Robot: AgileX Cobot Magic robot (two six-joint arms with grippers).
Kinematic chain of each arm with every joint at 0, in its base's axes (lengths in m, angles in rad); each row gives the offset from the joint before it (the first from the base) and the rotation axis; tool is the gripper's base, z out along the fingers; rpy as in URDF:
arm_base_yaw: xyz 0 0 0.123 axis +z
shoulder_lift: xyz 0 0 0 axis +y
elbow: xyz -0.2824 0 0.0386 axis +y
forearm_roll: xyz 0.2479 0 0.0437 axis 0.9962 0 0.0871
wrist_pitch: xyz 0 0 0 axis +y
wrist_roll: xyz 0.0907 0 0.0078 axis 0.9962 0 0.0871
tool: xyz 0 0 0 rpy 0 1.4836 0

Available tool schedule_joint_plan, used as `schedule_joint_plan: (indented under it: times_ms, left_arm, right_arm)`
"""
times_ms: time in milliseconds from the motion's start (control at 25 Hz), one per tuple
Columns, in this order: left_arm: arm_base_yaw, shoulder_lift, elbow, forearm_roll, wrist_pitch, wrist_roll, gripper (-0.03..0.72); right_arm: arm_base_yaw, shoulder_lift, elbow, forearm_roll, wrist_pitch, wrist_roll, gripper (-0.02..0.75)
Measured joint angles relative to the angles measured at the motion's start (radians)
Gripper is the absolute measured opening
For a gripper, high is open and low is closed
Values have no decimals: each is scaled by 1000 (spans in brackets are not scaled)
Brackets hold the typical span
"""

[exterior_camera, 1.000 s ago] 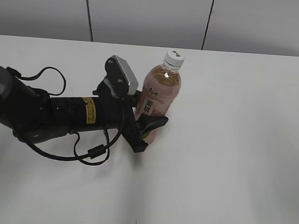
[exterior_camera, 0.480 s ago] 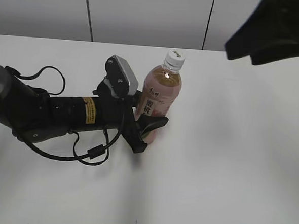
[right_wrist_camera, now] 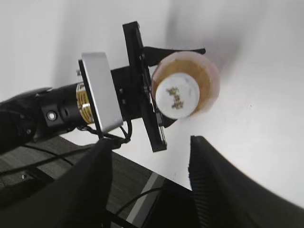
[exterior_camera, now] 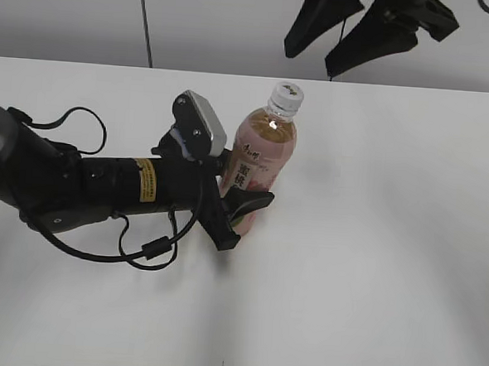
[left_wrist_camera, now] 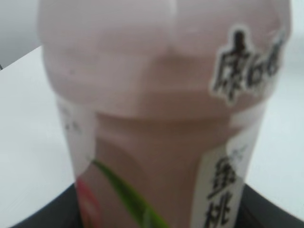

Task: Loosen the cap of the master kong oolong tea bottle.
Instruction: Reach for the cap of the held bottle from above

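Observation:
The master kong oolong tea bottle [exterior_camera: 261, 155] is held tilted to the right over the white table, pale amber tea with a pink peach label. Its white cap [exterior_camera: 286, 95] is on top. My left gripper [exterior_camera: 245, 206] is shut on the bottle's lower body; the left wrist view is filled by the label [left_wrist_camera: 161, 142]. My right gripper [exterior_camera: 334, 49] is open and empty, hanging in the air above and behind the cap. The right wrist view looks down on the cap [right_wrist_camera: 176, 96] and the bottle's shoulder [right_wrist_camera: 207, 80], with my open fingers [right_wrist_camera: 149, 152] apart from it.
The left arm [exterior_camera: 70, 185] lies across the table's left side with a looping black cable [exterior_camera: 153, 248]. A grey panelled wall [exterior_camera: 237, 25] stands behind the table. The table's front edge and a dark floor show in the right wrist view [right_wrist_camera: 57, 156].
My right gripper has come into view from the upper right and moved left, now hanging above the cap. The left gripper and the bottle have not moved.

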Motion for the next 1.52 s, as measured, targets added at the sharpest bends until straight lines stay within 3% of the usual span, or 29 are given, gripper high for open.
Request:
schedule_joint_plan:
  times_ms: [1000,1520]
  left_arm:
    - [0,-5,0,-1,18,-1,382]
    - [1,-37,0,-21,91,46,382]
  right_arm:
    - [0,149,-50,4,13,382,396]
    - [0,149,-50,49,6,411,396]
